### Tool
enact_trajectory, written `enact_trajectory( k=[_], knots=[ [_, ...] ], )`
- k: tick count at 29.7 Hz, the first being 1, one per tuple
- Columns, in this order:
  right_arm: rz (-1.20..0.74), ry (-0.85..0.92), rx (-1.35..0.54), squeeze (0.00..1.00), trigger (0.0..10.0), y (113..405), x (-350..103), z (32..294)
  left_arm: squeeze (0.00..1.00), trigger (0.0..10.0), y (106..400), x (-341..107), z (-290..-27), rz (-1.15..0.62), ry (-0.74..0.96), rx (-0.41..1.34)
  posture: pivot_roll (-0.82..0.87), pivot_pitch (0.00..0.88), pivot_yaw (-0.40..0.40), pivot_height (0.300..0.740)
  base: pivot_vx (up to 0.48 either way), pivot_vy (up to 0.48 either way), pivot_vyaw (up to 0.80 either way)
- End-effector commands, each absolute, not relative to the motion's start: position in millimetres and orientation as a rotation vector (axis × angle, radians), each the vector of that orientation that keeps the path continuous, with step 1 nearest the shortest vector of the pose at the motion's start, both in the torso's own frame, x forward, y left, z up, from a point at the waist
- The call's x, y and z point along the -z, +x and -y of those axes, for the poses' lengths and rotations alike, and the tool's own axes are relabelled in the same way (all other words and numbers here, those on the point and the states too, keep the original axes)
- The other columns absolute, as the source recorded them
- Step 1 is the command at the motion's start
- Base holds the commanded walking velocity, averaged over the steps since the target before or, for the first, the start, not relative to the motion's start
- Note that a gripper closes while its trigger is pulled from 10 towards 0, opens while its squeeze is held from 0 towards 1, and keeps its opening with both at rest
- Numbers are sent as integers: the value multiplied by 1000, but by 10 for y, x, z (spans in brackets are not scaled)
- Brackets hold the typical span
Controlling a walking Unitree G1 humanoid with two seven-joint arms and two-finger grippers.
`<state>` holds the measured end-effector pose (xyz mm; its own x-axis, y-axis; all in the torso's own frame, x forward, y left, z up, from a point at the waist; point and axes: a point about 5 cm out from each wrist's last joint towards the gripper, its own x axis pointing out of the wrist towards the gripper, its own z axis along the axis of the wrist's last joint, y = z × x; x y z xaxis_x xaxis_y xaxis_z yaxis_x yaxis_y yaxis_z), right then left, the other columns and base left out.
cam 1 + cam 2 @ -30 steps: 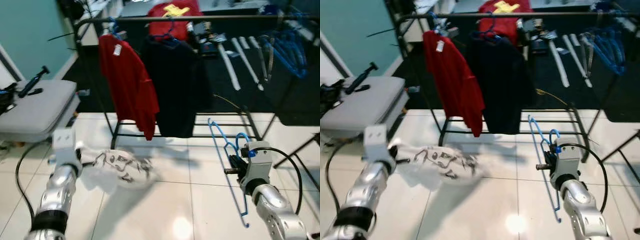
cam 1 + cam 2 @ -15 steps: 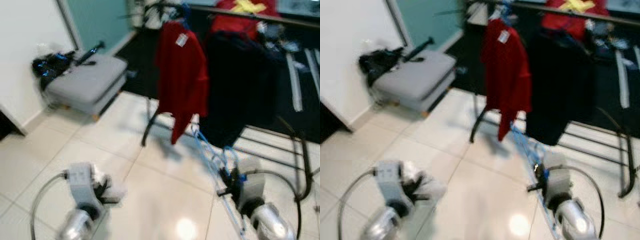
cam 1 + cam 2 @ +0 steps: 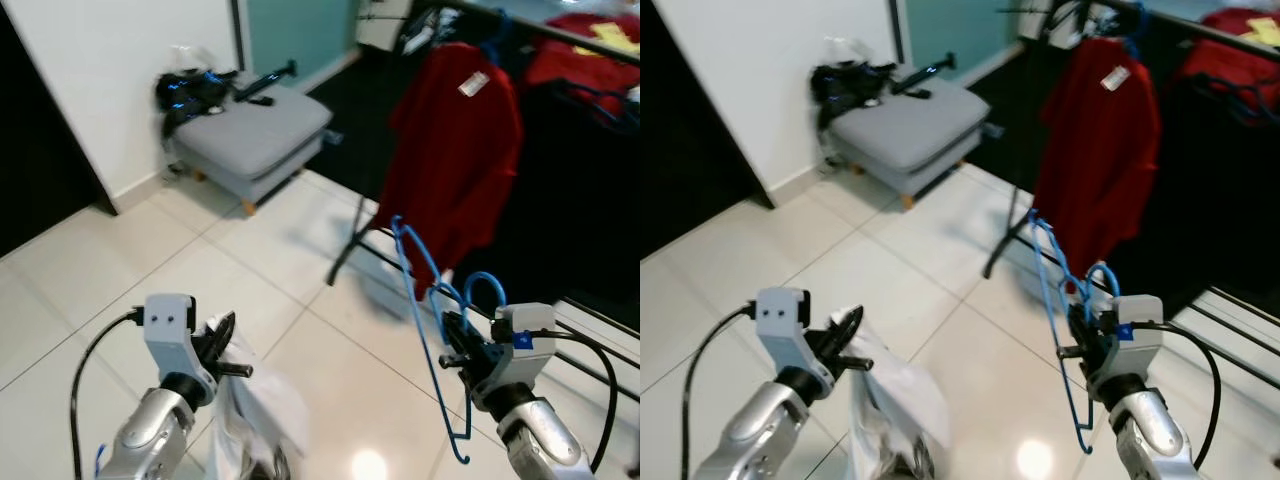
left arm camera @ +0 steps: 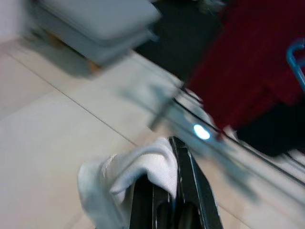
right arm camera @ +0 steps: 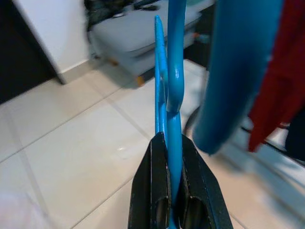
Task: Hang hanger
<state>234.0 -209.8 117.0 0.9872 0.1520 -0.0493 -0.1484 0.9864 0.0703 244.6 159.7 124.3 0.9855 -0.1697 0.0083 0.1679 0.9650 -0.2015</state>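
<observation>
Gripping a blue hanger [image 3: 428,300] by its lower neck, right gripper [image 3: 450,345] is clamped tight, hanger upright above the white tiled floor [image 3: 120,270], hook curling just above the fingers. Left gripper [image 3: 222,362] pinched on a white garment [image 3: 255,420] that droops toward the floor. Red shirt [image 3: 455,170] hangs on the clothes rack [image 3: 350,255] beyond. Grey ottoman [image 3: 250,135] sits by the wall.

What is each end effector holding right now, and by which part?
The right end effector clamps the blue hanger near the base of its hook. The left end effector pinches a bunched edge of the white garment.
</observation>
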Motion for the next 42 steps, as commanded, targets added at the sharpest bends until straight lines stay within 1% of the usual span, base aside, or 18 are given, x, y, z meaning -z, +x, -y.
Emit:
enact_trajectory(
  k=[1,3,4,8,12,17,18,20,24,28,31,42],
  knots=[
    [-80,86,-145,0,10000,2296,-1137,2096,0,10000,2465,-1377,-1578,46,-160,189,33,220,-23,740,0,0,763],
    [-77,93,-149,0,10000,2304,-1139,2074,0,10000,2511,-1419,-1593,65,-142,190,34,220,-22,740,0,0,763],
    [-70,106,-166,0,10000,2327,-1140,2032,0,10000,2578,-1434,-1686,70,-170,168,40,216,-14,740,0,0,763],
    [-74,126,-181,0,10000,2344,-1116,2005,0,10000,2525,-1353,-1782,38,-225,154,51,218,-16,740,0,0,763],
    [-82,137,-199,0,10000,2370,-1099,1984,0,10000,2490,-1287,-1817,9,-251,144,68,212,-23,740,0,0,763],
    [-112,138,-226,0,10000,2412,-1018,1938,0,10000,2516,-1230,-1802,-25,-276,154,63,198,-33,740,0,0,763],
    [-120,168,-236,0,10000,2466,-987,1911,0,10000,2565,-1208,-1769,-35,-265,166,64,196,-33,740,0,0,763],
    [-113,167,-257,0,10000,2529,-1011,1868,0,10000,2624,-1180,-1708,-49,-270,201,70,181,-35,740,0,0,763],
    [-120,153,-272,0,10000,2547,-991,1841,0,10000,2680,-1141,-1641,-77,-286,242,61,177,-33,740,0,0,763],
    [-134,151,-274,0,10000,2526,-948,1835,0,10000,2732,-1118,-1562,-101,-277,283,50,180,-23,740,0,0,763],
    [-129,172,-247,0,10000,2525,-942,1872,0,10000,2794,-1098,-1509,-131,-298,329,40,186,3,740,0,0,763],
    [-130,160,-253,0,10000,2551,-918,1882,0,10000,2846,-1083,-1545,-117,-256,324,40,189,2,740,0,0,763]
  ],
)
